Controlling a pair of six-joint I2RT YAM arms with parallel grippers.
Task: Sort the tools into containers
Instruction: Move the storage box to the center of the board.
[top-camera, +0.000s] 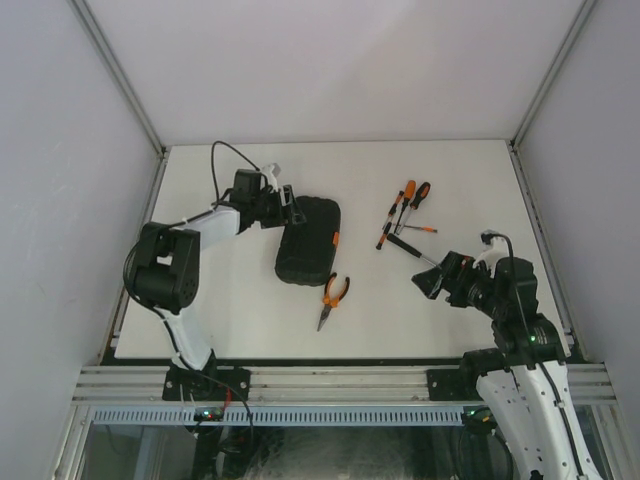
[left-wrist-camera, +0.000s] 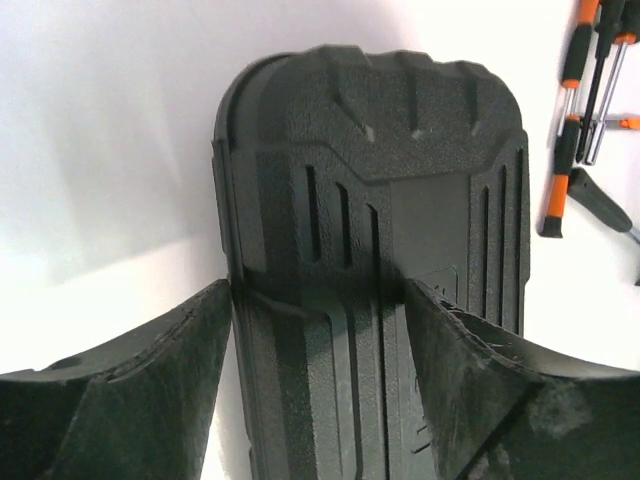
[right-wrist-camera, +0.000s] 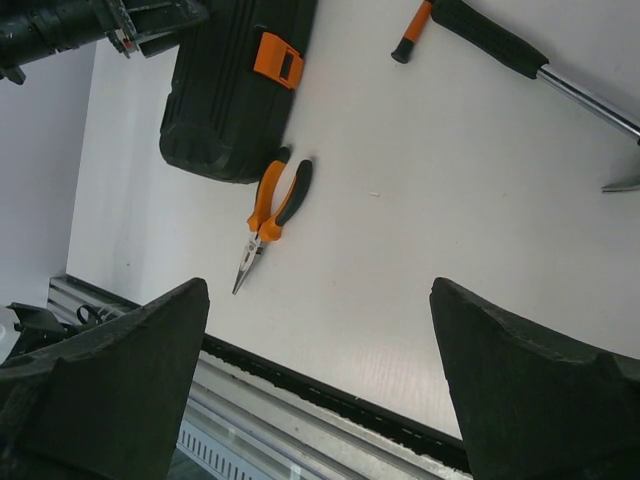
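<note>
left end effector (left-wrist-camera: 318, 290) part-open over case (left-wrist-camera: 400, 130), hold unclear | case lengthwise straight ahead | right end effector (right-wrist-camera: 320, 290) wide, empty

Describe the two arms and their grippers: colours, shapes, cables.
The left arm and right arm each have white links between bulky rounded black joint housings. A black cable loops off the left wrist; another arcs over the right. The left gripper and right gripper are black, each with two broad wedge-shaped fingers, matte and rough-textured.
</note>
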